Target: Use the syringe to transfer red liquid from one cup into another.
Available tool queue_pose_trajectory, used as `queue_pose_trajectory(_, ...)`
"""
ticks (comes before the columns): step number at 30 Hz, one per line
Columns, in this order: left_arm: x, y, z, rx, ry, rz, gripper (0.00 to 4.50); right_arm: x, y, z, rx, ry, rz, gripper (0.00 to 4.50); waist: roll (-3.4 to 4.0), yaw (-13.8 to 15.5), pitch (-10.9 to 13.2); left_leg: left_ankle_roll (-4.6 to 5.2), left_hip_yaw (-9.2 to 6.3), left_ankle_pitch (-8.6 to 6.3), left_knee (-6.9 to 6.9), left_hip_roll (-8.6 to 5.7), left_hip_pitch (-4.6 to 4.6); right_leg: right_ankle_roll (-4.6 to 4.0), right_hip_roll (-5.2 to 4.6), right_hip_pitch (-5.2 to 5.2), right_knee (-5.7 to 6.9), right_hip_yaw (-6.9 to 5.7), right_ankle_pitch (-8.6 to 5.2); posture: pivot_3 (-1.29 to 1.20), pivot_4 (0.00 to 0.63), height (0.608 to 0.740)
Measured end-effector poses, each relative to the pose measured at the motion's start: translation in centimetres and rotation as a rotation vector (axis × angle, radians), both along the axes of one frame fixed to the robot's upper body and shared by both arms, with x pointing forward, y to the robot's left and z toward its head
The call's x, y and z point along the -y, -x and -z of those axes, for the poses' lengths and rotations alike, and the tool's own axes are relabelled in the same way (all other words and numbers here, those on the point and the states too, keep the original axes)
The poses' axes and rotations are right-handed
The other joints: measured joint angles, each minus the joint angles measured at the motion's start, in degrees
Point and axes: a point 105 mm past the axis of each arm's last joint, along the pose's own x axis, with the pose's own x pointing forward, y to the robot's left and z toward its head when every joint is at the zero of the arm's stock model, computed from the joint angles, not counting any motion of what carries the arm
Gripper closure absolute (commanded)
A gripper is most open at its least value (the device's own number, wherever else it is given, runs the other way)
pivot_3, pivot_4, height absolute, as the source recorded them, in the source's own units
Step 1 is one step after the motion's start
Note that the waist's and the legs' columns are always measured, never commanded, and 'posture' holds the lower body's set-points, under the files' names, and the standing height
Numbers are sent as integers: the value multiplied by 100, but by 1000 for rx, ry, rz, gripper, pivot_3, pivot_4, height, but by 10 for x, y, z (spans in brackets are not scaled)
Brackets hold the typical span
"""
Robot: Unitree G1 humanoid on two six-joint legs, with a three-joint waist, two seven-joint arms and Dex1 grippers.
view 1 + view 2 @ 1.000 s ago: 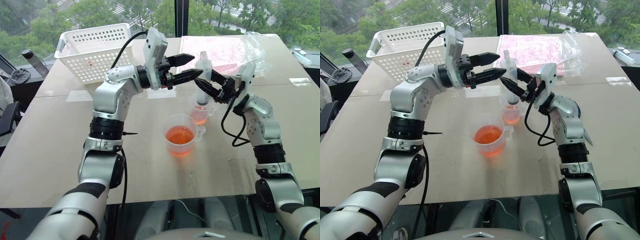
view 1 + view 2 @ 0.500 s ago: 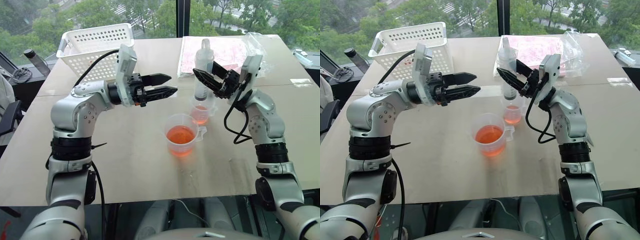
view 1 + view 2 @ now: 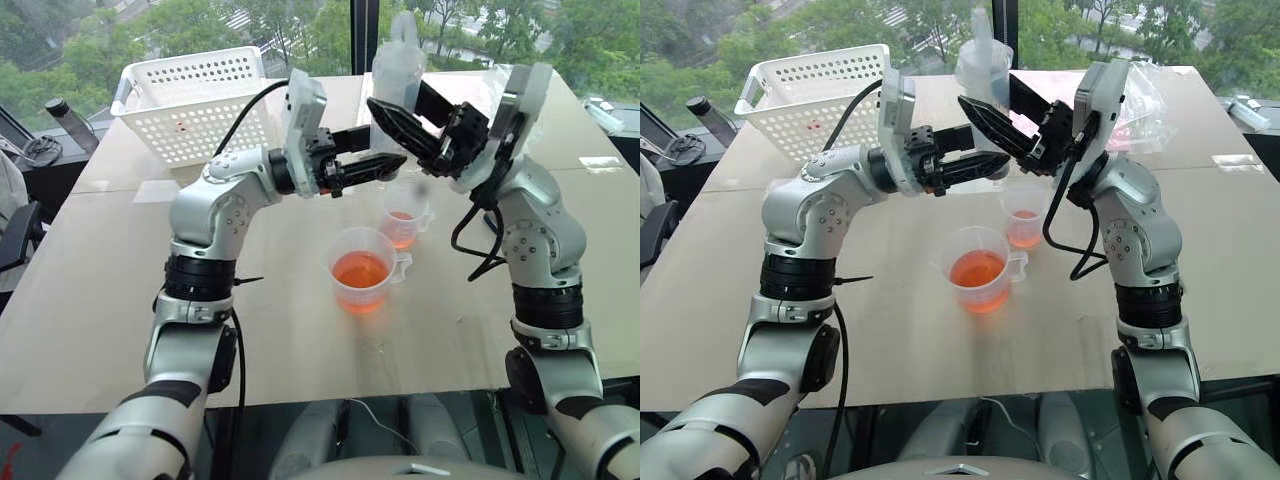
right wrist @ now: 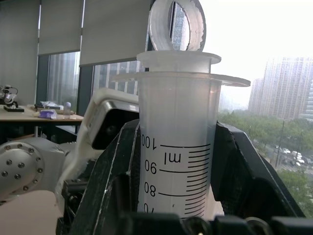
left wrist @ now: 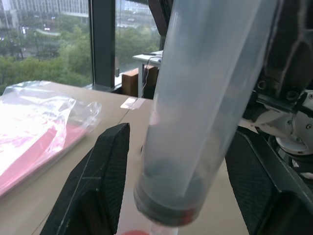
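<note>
Clear rigid plastic: syringe [image 3: 398, 60] raised upright above smaller cup [image 3: 403, 216], clamped at the barrel by right gripper [image 3: 412, 120]. Left gripper [image 3: 372, 160] parted, straddling the lower barrel in the left wrist view, holding nothing. Probably light, smooth, slippery when wet; best gripped mid-barrel, plunger ring left free. Beaker [image 3: 361, 270] just beside on worktop [image 3: 100, 300].

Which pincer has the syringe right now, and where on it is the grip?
The right pincer clamps the syringe around its barrel, just below the flange. The left pincer straddles the barrel's lower end with visible gaps, not gripping.
</note>
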Motion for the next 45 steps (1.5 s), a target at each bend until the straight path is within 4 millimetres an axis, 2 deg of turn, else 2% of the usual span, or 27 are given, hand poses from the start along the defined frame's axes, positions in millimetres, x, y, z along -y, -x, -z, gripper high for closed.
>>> queue_pose_trajectory(2, 4, 2, -4, 12, 17, 23, 1583, -1, 3, -2, 4, -1, -7, 2989, 0, 5, 0, 0, 0, 0, 1, 0, 0, 0, 1, 0, 0, -1, 0, 0, 150, 740)
queue_pose_trajectory(3, 5, 3, -6, 18, 27, 31, 2098, -2, 4, -1, 2, 1, -9, 2989, 0, 6, 0, 0, 0, 0, 1, 0, 0, 0, 2, 0, 0, -1, 0, 0, 150, 740)
queue_pose_trajectory(5, 9, 6, -6, 27, 37, 52, 2776, -1, 2, 0, -22, -8, -4, 2989, 0, 9, 0, 0, 0, 0, 2, 0, 0, 0, 3, 1, 0, -1, 0, 0, 150, 740)
queue_pose_trajectory(6, 9, 6, -6, 34, 35, 55, 2941, -1, 2, 0, -34, -10, -7, 2512, 0, 1, 0, 0, 1, 0, 1, 0, 0, 0, 2, 1, 0, 0, 0, 0, 150, 740)
queue_pose_trajectory(8, 10, 8, -8, 36, 48, 65, 2945, 0, 1, 1, -46, -15, -10, 1552, 0, 0, 0, 0, -1, 0, 1, 0, 0, 0, 2, 0, 0, 0, 0, 0, 150, 740)
queue_pose_trajectory(11, 2, 5, -15, 47, 91, 38, 2948, -3, 3, 12, -86, 9, -34, 264, 0, -3, 0, 0, 0, 0, 0, 1, 0, 0, 1, 0, 1, 1, 0, 0, 150, 740)
queue_pose_trajectory(12, 1, 5, -15, 46, 91, 33, 2948, -3, 3, 12, -88, 15, -32, 12, 0, 5, 0, 0, 0, 0, 1, 1, 0, 0, 2, 0, 1, 0, 0, 0, 150, 740)
queue_pose_trajectory(16, -5, 1, -15, 16, 91, 0, 2948, 4, 7, 12, -46, 85, 13, 0, -1, 37, 0, 0, 0, 0, 4, -1, 0, 0, 6, 0, -1, -2, 0, 0, 150, 740)
queue_pose_trajectory(19, -23, -5, -11, -67, 78, -55, 2948, 21, 13, 14, -6, 166, 72, 0, -1, 41, 0, 1, -2, 0, 1, 0, -1, 0, 6, -1, -1, -2, 0, 0, 150, 740)
queue_pose_trajectory(21, -40, -11, -5, -171, 56, -129, 2948, 40, 21, 21, 16, 263, 120, 0, -2, 64, 1, 1, -3, -1, 0, 0, -3, 1, 8, -1, -2, -3, 0, 0, 150, 740)
queue_pose_trajectory(23, -67, -18, 6, -309, -20, -267, 2948, 64, 36, 33, 23, 386, 170, 0, -4, 102, 2, 2, -5, -1, -3, -1, -6, 2, 12, -1, -5, -6, -1, 0, 150, 740)
queue_pose_trajectory(26, -100, -19, 25, -512, -165, -412, 2948, 83, 58, 45, -8, 459, 178, 0, -4, 103, 2, 2, 0, -1, -7, 0, -3, 2, 12, -2, -3, 3, -1, 0, 150, 740)
queue_pose_trajectory(30, -118, -5, 52, -779, -294, -432, 2948, 92, 87, 55, -52, 477, 146, 0, -6, 172, 1, 3, -5, -2, -4, 0, 2, 2, 15, 6, -5, -5, -1, 0, 150, 740)
queue_pose_trajectory(32, -129, -3, 70, -858, -373, -489, 2948, 95, 97, 64, -84, 495, 133, 0, -6, 193, 1, 3, -4, -2, -4, 0, 4, 2, 12, 9, -9, -4, -1, 0, 150, 740)
queue_pose_trajectory(35, -134, -8, 94, -941, -439, -545, 2948, 99, 104, 71, -115, 508, 135, 0, -7, 236, 0, 3, -2, -2, 4, 0, 5, 2, 10, 13, -7, -2, 0, 0, 150, 740)
queue_pose_trajectory(38, -138, -19, 111, -983, -479, -602, 2948, 100, 106, 73, -124, 498, 151, 0, -19, 276, 5, 3, -4, -2, 5, 1, 1, 3, -1, 12, -6, -1, 0, 0, 150, 740)
queue_pose_trajectory(41, -144, -28, 114, -957, -502, -654, 2948, 104, 107, 74, -133, 490, 177, 0, -24, 310, 6, 2, -3, -2, 4, 1, 0, 3, -4, 12, -11, 0, 0, 0, 150, 740)
queue_pose_trajectory(45, -165, -42, 132, -928, -555, -774, 2948, 108, 109, 83, -184, 501, 198, 0, -30, 316, 8, 2, 0, -2, 2, 1, -1, 3, -5, 12, -15, 3, 0, 0, 150, 740)
